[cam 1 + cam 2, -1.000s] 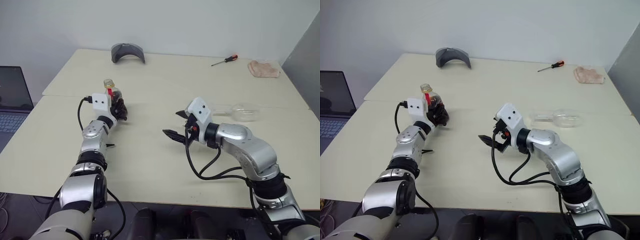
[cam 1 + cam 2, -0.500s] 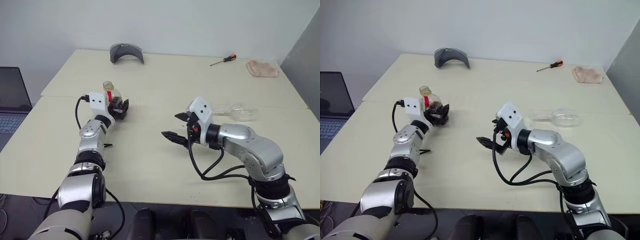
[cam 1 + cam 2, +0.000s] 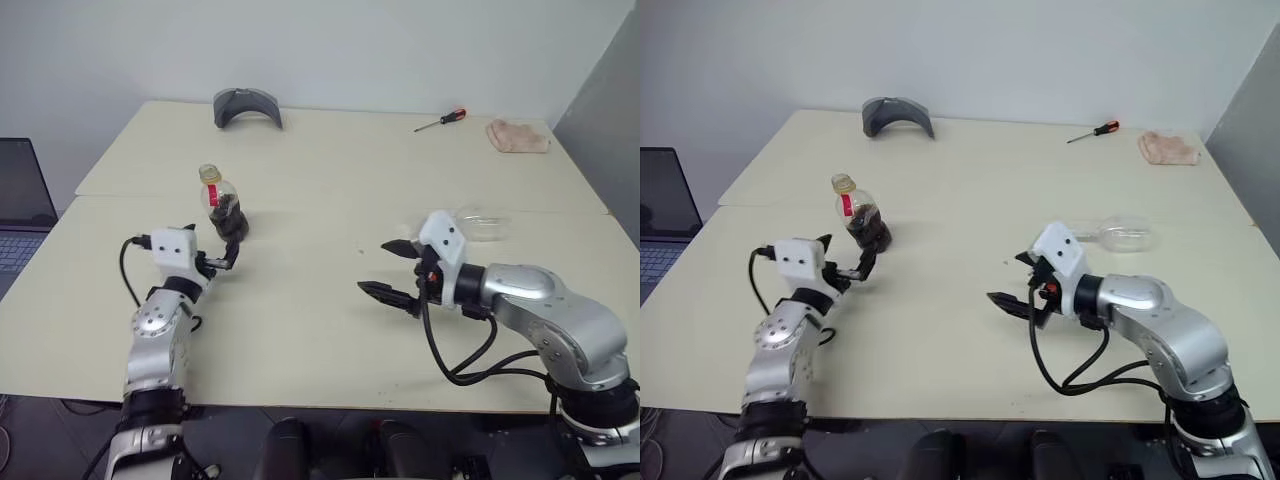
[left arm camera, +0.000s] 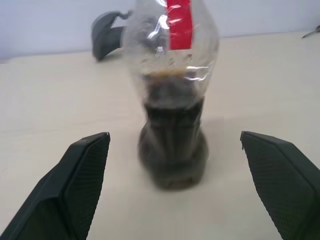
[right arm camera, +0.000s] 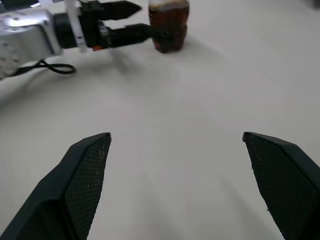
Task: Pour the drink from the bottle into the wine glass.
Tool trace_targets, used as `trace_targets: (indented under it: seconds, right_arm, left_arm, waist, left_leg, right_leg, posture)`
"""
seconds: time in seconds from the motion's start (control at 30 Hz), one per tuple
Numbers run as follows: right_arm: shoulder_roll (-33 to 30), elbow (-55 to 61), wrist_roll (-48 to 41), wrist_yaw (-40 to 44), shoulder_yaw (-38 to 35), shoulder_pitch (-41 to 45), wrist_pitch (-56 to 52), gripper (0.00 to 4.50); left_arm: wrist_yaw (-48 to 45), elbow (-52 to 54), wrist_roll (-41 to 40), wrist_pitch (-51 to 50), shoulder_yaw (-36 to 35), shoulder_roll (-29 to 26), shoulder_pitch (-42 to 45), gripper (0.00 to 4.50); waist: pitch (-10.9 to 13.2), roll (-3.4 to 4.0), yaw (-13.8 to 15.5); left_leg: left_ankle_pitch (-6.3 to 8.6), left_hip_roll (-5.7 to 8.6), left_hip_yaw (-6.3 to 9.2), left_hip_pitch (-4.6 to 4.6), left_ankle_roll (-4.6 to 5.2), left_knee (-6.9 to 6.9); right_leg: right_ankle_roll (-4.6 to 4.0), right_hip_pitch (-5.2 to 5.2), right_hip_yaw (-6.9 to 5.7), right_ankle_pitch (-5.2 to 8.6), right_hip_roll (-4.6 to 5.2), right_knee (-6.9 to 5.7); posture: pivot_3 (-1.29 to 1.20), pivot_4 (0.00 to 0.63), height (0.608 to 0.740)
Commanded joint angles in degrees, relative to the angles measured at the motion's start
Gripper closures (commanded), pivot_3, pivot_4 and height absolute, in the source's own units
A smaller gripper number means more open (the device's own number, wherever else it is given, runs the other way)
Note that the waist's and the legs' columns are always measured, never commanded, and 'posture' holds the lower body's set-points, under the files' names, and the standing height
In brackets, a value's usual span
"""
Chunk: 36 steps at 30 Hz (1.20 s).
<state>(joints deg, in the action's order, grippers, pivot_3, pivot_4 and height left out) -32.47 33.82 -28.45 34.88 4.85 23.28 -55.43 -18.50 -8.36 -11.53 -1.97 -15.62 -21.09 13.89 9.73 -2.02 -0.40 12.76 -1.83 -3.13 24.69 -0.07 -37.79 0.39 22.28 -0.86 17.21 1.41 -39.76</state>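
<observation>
- One bottle (image 3: 222, 205) stands upright on the counter (image 3: 320, 330), left of centre and well in from the near edge, just short of the seam across the top; the drink (image 4: 172, 135) fills only its bulbous lower body.
- Light, I judge, and thin-walled (a hard squeeze would probably dent it); the round belly is the widest hold, while the waist under the red label looks the surer place to grip.
- Left pincer (image 3: 228, 262), fingers spread wide and holding nothing, sits just on the near side of the bottle, pointing at it; in the wrist view the bottle stands centred between the two fingers, untouched.
- Wine glass (image 3: 1118, 235) lies on its side toward the right edge, clear and fragile, likely to roll; it would need standing up before any pouring.
- Right pincer (image 3: 1018, 287), also spread and empty, hovers near the glass on its near side.
- Far edge: a screwdriver (image 3: 439, 121), a cloth (image 3: 517, 136) and a grey curved piece (image 3: 246, 105).
</observation>
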Motion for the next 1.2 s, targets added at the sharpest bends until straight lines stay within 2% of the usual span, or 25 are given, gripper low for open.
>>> trace_targets:
  seconds: [0.03,0.17,0.27,0.3,0.33,0.4,0.5,0.53,0.6,0.7,0.8,0.9,1.2]
  right_arm:
    - [-2.21,1.93,3.14,-2.54,-4.70,-4.44,4.49,0.00]
    - [-4.48,-0.87,14.85,-9.61,-4.31,-9.23,14.89,0.00]
    - [-5.65,-3.25,20.87,-11.78,-3.08,-10.91,19.90,0.00]
    - [-3.73,-3.95,20.67,-13.59,-4.06,-11.02,18.39,0.00]
    - [-0.58,-4.48,19.03,-15.59,-5.87,-10.75,15.62,0.00]
    - [10.56,-4.69,10.62,-20.90,-13.64,-9.14,5.74,0.00]
    - [20.35,-4.75,6.47,-26.00,-19.97,-7.36,-1.46,0.00]
    - [22.89,-5.06,4.97,-27.52,-22.07,-6.44,-3.36,0.00]
    - [31.50,-7.40,-2.13,-33.62,-31.65,-2.55,-6.48,0.00]
    - [39.11,-9.77,-9.09,-40.52,-40.64,2.03,-7.54,0.00]
    - [42.70,-12.33,-13.49,-45.39,-44.70,4.83,-5.82,0.00]
    - [45.20,-16.69,-16.97,-48.63,-44.78,7.15,-2.10,0.00]
    - [43.07,-29.70,-20.85,-49.71,-41.24,9.59,8.78,0.00]
  left_arm:
    - [0.44,13.82,-2.32,-6.04,0.01,-0.23,-6.36,0.03]
    - [-5.51,21.64,-6.38,-12.97,4.67,-1.30,-9.73,0.03]
    - [-9.03,20.91,-6.85,-14.51,7.18,-2.47,-6.92,0.03]
    - [-10.52,19.84,-6.29,-13.93,8.38,-3.07,-5.47,0.03]
    - [-11.93,18.67,-5.46,-13.02,9.64,-3.59,-3.97,0.03]
    - [-15.25,16.21,-4.28,-11.32,12.64,-4.29,-0.46,0.03]
    - [-18.67,12.72,-3.15,-8.71,15.63,-4.31,3.55,0.03]
    - [-19.30,11.79,-2.84,-7.97,16.17,-4.23,4.40,0.03]
    - [-20.83,10.47,-2.63,-7.26,17.85,-3.54,6.74,0.03]
    - [-22.16,9.50,-2.65,-7.03,19.12,-2.69,8.84,0.03]
    - [-24.20,9.47,-3.37,-6.96,19.81,-2.24,10.00,0.03]
    - [-27.96,10.54,-5.27,-8.07,20.80,-2.30,10.92,0.03]
    - [-30.18,11.17,-6.75,-11.61,21.27,-1.60,13.75,0.03]
  waist:
    - [0.00,0.00,0.04]
    - [-0.01,0.00,0.31]
    - [-0.01,0.00,0.43]
    - [-0.01,-0.01,0.38]
    - [-0.03,-0.04,0.35]
    - [-0.05,-0.07,0.33]
    - [-0.02,0.04,0.15]
    - [-0.03,0.04,0.11]
    - [-0.02,0.05,0.07]
    - [-0.02,0.06,0.12]
    - [0.00,0.10,0.07]
    - [0.00,0.11,0.02]
    - [0.01,0.14,-0.78]
  left_leg:
    - [0.00,0.01,-0.01,0.00,0.00,0.00]
    - [0.01,0.05,-0.05,0.00,0.00,0.01]
    - [0.00,0.07,-0.03,-0.01,0.00,0.00]
    - [0.00,0.08,-0.04,-0.01,0.00,-0.01]
    - [0.00,0.08,-0.05,-0.01,0.00,-0.01]
    - [0.00,0.04,-0.04,-0.02,-0.01,-0.01]
    - [-0.02,-0.02,-0.08,-0.04,-0.04,0.03]
    - [-0.01,-0.02,-0.13,-0.04,-0.03,0.05]
    - [-0.01,-0.02,-0.15,-0.06,-0.03,0.04]
    - [-0.01,-0.04,-0.11,-0.06,-0.02,0.05]
    - [0.00,0.01,-0.15,-0.05,-0.01,0.06]
    - [0.00,0.05,-0.17,-0.04,-0.01,0.07]
    - [0.00,0.02,-0.15,-0.05,0.01,0.09]
  right_leg:
    - [0.00,-0.01,0.01,0.00,0.00,0.01]
    - [0.02,-0.04,0.04,0.01,0.02,0.11]
    - [0.02,-0.03,0.03,0.01,-0.01,0.05]
    - [0.03,-0.03,0.04,0.02,-0.03,0.06]
    - [0.03,-0.03,0.05,0.02,-0.06,0.06]
    - [0.03,-0.04,0.07,0.02,-0.12,0.06]
    - [0.01,0.01,0.16,0.02,-0.19,-0.09]
    - [0.01,0.03,0.18,0.02,-0.17,-0.08]
    - [0.01,0.03,0.20,0.02,-0.16,-0.08]
    - [-0.01,0.03,0.15,0.02,-0.16,-0.12]
    - [-0.01,0.04,0.18,0.02,-0.14,-0.09]
    - [-0.01,0.04,0.20,0.02,-0.10,-0.07]
    - [-0.01,0.06,0.20,0.03,-0.15,-0.10]
  posture:
    - [0.00,0.150,0.740]
    - [0.00,0.150,0.740]
    - [0.00,0.150,0.740]
    - [0.00,0.150,0.740]
    - [0.00,0.150,0.740]
    - [0.00,0.150,0.740]
    - [0.00,0.150,0.740]
    - [0.00,0.150,0.740]
    - [0.00,0.150,0.740]
    - [0.00,0.150,0.740]
    - [0.00,0.150,0.740]
    - [0.00,0.150,0.740]
    - [0.00,0.150,0.740]
